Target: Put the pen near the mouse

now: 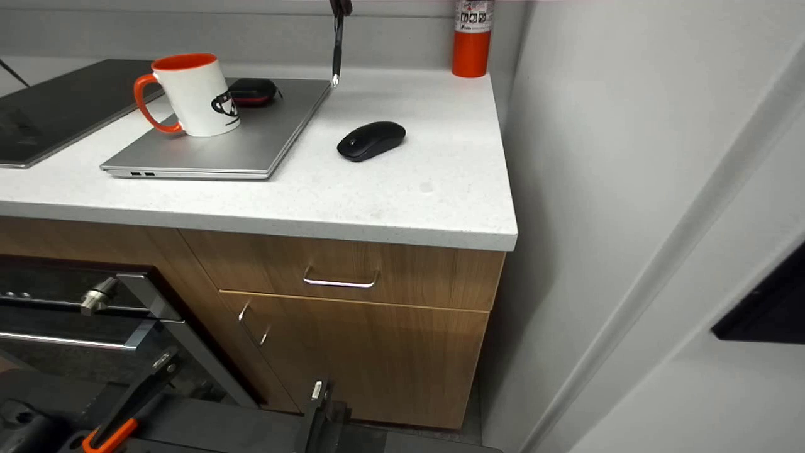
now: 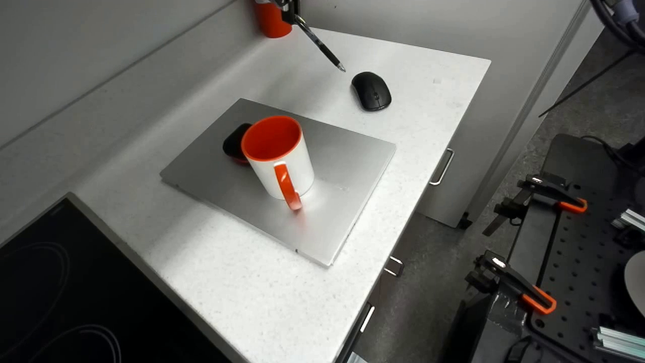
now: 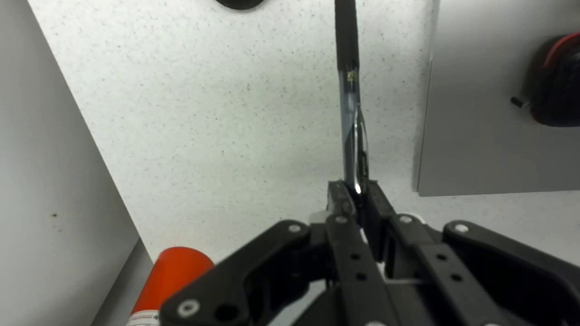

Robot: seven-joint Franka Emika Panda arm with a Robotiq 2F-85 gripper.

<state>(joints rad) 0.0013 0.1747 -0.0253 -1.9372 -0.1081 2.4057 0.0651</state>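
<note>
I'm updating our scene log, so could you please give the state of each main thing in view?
gripper: shut on the pen
pen: held above the counter, tip uncovered
mouse: resting on the counter, domed top up
mug: upright on the laptop
laptop: closed, flat on the counter
black case: on the laptop; appears closed
red cylinder: upright
drawer: shut
cabinet door: shut

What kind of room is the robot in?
Probably a kitchen, though I can't tell if it's in somebody's home: there's a black cooktop on a white counter, and what looks like an oven below.
</note>
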